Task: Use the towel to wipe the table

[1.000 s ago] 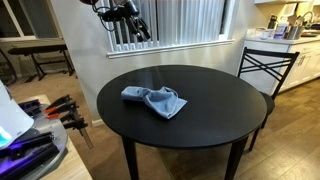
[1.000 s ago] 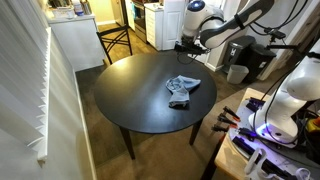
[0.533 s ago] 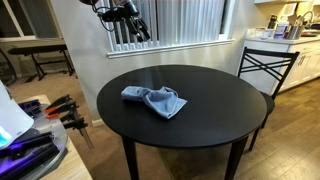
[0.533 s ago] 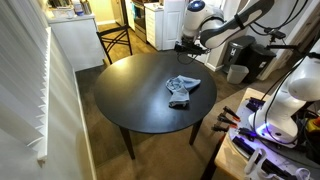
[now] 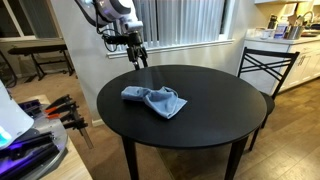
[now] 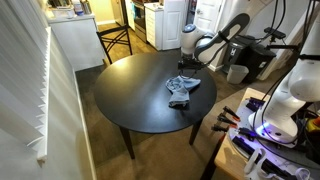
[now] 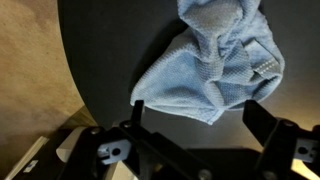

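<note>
Gripper (image 7: 195, 108) wide open and empty (fingers touching nothing), aloft near the black table's (image 7: 105, 40) edge, apart from the blue towel (image 7: 215, 55)

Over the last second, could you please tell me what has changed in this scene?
The gripper has come down from high up toward the blue towel and now hangs near it, above the table, without touching it. Its jaws stand open and hold nothing. Nothing was taken hold of or let go. The towel lies crumpled in the same spot, and the chair has not moved.
</note>
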Robot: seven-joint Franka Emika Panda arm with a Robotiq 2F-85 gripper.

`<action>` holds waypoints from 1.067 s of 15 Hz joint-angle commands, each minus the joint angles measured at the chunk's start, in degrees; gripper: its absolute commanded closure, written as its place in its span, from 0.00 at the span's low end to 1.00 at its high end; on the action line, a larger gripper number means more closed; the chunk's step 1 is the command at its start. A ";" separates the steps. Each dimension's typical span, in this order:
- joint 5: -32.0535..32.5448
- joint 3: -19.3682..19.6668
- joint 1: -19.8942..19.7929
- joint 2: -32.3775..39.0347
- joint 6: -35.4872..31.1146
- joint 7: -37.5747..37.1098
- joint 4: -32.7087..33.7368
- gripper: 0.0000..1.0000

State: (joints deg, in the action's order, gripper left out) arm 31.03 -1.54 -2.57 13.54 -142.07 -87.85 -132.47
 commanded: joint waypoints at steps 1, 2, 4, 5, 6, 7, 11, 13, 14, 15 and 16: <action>-9.68 2.46 -0.06 10.78 -2.52 10.48 5.73 0.00; -13.24 2.53 -0.36 13.35 -1.81 13.72 7.60 0.00; -20.09 2.73 -0.78 18.72 0.51 19.85 12.18 0.00; -22.80 2.93 -0.68 20.72 1.82 22.16 14.27 0.00; -25.01 3.28 -0.46 22.51 2.86 24.07 16.27 0.00; -26.73 3.69 -0.12 24.06 4.08 25.52 18.20 0.00; -31.02 4.80 0.55 28.59 9.18 29.76 25.19 0.33; -32.07 5.34 0.84 30.16 11.60 30.58 28.08 0.47; -32.29 5.62 1.00 30.84 12.65 30.66 29.33 0.53; -32.45 5.82 1.07 31.48 13.58 30.75 30.47 0.61; -32.55 6.09 1.20 32.13 14.58 30.60 31.60 0.66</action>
State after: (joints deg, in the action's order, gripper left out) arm 0.93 3.09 -2.48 43.64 -130.88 -59.81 -104.46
